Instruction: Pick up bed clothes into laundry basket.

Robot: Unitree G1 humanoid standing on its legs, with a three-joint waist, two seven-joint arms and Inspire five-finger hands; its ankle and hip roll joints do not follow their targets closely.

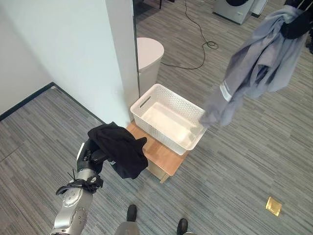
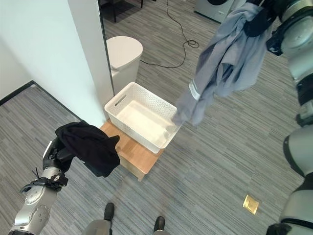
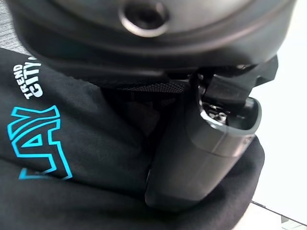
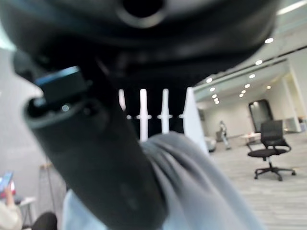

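Observation:
A white perforated laundry basket (image 1: 168, 120) rests on a low wooden stand (image 1: 166, 159) by the wall corner. My right hand (image 2: 259, 19) is raised high at the upper right, shut on a grey garment (image 1: 254, 68) that hangs down with its lowest end over the basket's right rim. In the right wrist view the grey garment (image 4: 192, 187) bunches against the thumb (image 4: 96, 158). My left hand (image 1: 93, 156) is low at the left, shut on a black garment (image 1: 120, 149) with blue lettering (image 3: 41, 143); it hangs beside the stand's near-left corner.
A white round bin (image 1: 148, 56) stands behind the basket beside the white wall (image 1: 88, 63). A black cord (image 1: 200, 44) snakes over the floor farther back. A small brass floor plate (image 1: 274, 205) lies at the lower right. Open carpet spreads to the right.

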